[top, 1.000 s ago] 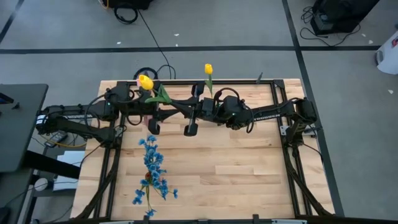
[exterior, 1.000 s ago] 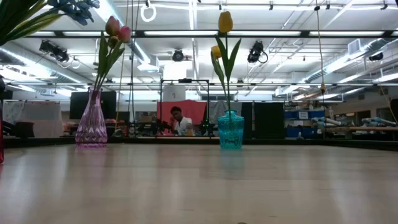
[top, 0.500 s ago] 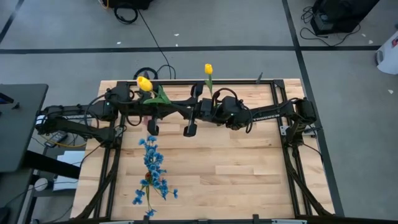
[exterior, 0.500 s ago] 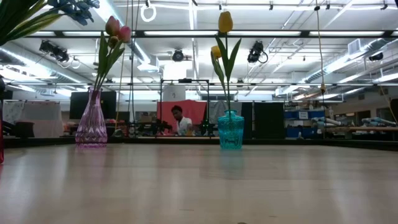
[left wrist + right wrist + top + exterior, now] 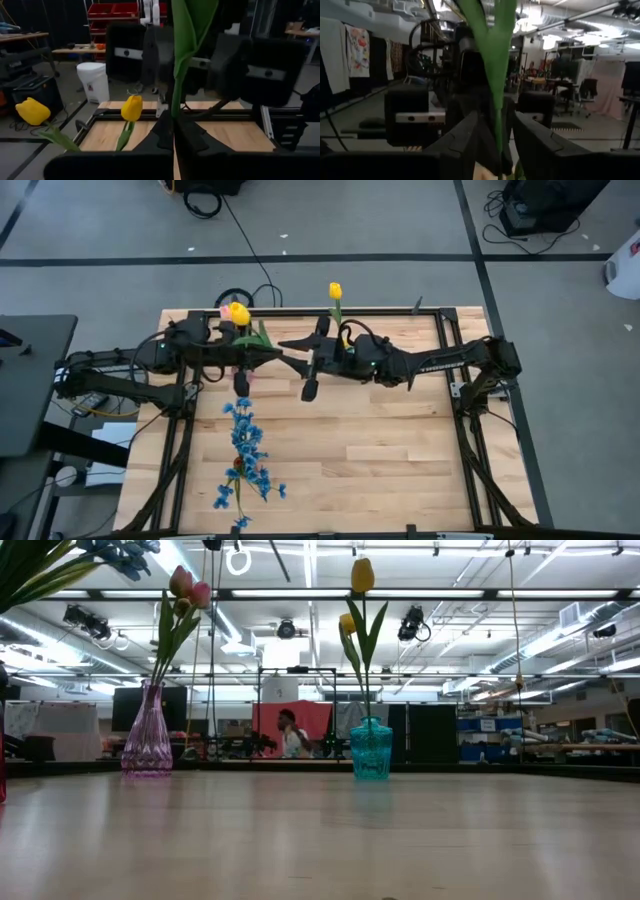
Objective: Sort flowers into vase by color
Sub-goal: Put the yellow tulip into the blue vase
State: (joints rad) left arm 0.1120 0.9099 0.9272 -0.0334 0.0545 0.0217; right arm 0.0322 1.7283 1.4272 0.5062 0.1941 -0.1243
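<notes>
A yellow tulip (image 5: 238, 312) with green leaves stands up over the far middle of the table on its green stem (image 5: 173, 107). My left gripper (image 5: 278, 358) (image 5: 173, 131) is shut on that stem. My right gripper (image 5: 292, 345) (image 5: 496, 131) faces it, open, with one finger on each side of the same stem (image 5: 496, 120) and a gap on both sides. Two yellow tulips (image 5: 361, 575) stand in the teal vase (image 5: 371, 748), and pink tulips (image 5: 185, 585) stand in the pink vase (image 5: 147, 740). Blue sprays (image 5: 245, 450) stand in a red vase at the near left. My left gripper pinches the tulip's green stem (image 5: 173, 120) between its two fingers, below the long leaf. The fingers come in level from the table's left and lie across the stem. The stem rises upright above them, and the flower is lifted clear of the table.
The teal and pink vases stand along the far edge behind the grippers. The wooden tabletop (image 5: 400, 450) is bare at the right and near middle. Black frame rails (image 5: 470, 450) run along the table's sides. A person (image 5: 290, 732) sits far back in the room.
My right arm has stretched out flatter toward the table's left, and its elbow has swung toward the right edge. My left arm has shifted slightly. The held tulip stays upright in about the same place.
</notes>
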